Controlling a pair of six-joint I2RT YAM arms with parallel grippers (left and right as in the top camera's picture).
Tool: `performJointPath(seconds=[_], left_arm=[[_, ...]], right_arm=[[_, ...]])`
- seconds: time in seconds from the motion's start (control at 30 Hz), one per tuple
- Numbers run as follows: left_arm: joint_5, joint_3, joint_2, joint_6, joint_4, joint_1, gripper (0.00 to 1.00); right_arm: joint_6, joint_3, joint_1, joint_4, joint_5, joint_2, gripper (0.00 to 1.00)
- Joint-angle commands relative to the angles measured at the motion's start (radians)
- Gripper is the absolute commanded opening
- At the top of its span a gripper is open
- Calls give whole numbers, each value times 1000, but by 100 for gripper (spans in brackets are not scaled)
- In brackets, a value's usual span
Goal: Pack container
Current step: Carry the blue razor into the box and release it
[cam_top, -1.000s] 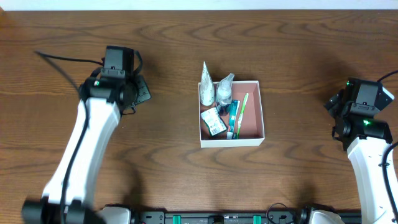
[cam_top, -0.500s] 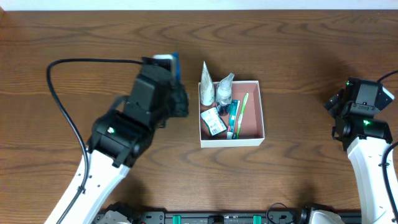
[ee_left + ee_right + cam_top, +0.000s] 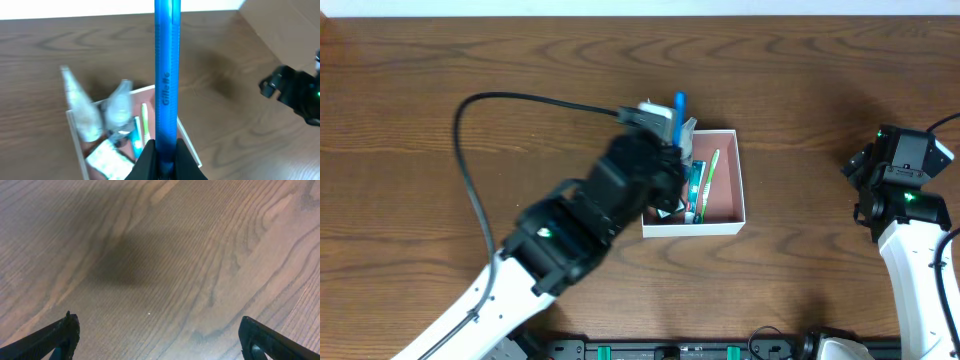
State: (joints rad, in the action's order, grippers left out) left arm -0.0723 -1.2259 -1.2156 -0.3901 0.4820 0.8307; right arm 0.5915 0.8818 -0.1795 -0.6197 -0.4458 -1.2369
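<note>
Between the left gripper's (image 3: pixel 165 156) jaws, clamped tight at its lower end, stands a blue stick (image 3: pixel 165 75) marked "Gillette", rising straight up and away from the fingertips. Below and beyond those jaws lies the container (image 3: pixel 74 137). Most of it sits to the left of the stick, and its right wall passes behind the stick. From overhead the left arm covers the container's left part, with the tip of the blue stick poking out just past its far wall.

Inside the container, left of the jaws in the wrist view, two pale tubes (image 3: pixel 80 110) lean side by side against the far-left corner. A white packet (image 3: pixel 107 160) lies nearer the jaws, and a green toothbrush (image 3: pixel 712 168) lies lengthwise beside a teal item (image 3: pixel 695 185). The wrist view is blurred, so finer detail is lost.

The right gripper (image 3: pixel 160 335) has its jaws spread wide, both fingertips at the picture's lower corners and nothing between them, only the bare wooden table (image 3: pixel 200 255) beneath. The container sits well apart from these jaws, off to their left.
</note>
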Motion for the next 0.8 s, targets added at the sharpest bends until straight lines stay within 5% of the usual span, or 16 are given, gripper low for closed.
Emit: performJointPath(seconds=[0.0, 0.77], left_arm=[[-92, -22, -59, 14, -18, 64, 6], [-202, -22, -565, -135, -206, 156, 6]], right_arm=[[-2, 6, -5, -1, -17, -3, 99], [-2, 6, -5, -1, -17, -3, 99]])
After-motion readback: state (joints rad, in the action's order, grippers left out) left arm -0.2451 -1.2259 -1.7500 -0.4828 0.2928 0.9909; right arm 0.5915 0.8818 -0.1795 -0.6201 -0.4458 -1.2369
